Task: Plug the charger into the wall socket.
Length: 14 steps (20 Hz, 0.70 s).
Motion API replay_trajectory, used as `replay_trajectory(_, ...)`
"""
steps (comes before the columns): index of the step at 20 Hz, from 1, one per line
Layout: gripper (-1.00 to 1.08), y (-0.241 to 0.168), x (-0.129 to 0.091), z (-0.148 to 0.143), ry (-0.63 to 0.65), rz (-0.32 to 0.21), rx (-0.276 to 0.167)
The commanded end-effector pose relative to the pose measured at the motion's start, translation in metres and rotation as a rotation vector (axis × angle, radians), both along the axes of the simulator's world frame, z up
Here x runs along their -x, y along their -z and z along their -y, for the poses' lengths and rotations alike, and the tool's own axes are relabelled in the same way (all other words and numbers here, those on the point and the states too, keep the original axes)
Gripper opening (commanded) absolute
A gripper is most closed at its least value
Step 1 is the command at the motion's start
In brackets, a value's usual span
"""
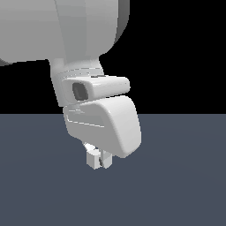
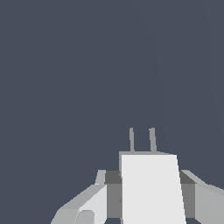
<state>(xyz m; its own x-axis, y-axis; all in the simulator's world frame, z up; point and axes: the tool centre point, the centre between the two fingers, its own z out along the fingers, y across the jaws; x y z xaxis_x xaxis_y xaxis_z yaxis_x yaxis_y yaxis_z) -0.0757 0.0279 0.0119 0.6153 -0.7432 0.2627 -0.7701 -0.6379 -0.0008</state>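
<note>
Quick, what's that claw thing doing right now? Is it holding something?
Gripper: fingers closed on the charger, prongs pointing away from the wrist.

The exterior view sits really close to the arm, roughly level with the hand, so the arm's white casing (image 1: pixel 88 39) fills most of its upper half over a grey floor (image 1: pixel 185 185). The wrist view looks out along the gripper (image 2: pixel 148 197), past the charger (image 2: pixel 151 188), onto that floor. Both views share the charger (image 1: pixel 93 160), tiny in the exterior view.
</note>
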Motion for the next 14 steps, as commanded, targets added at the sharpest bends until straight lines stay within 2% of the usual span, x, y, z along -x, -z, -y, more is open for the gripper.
replay_trajectory(1, -1.0, 0.0003, 0.0001, 0.0001, 0.0, 0.0, 0.0)
replay_trajectory(8, -1.0, -0.0017, -0.0017, 0.0, -0.019, 0.0, 0.0)
replay_trajectory(14, -1.0, -0.0085, -0.0084, 0.0001, -0.092, 0.001, 0.002)
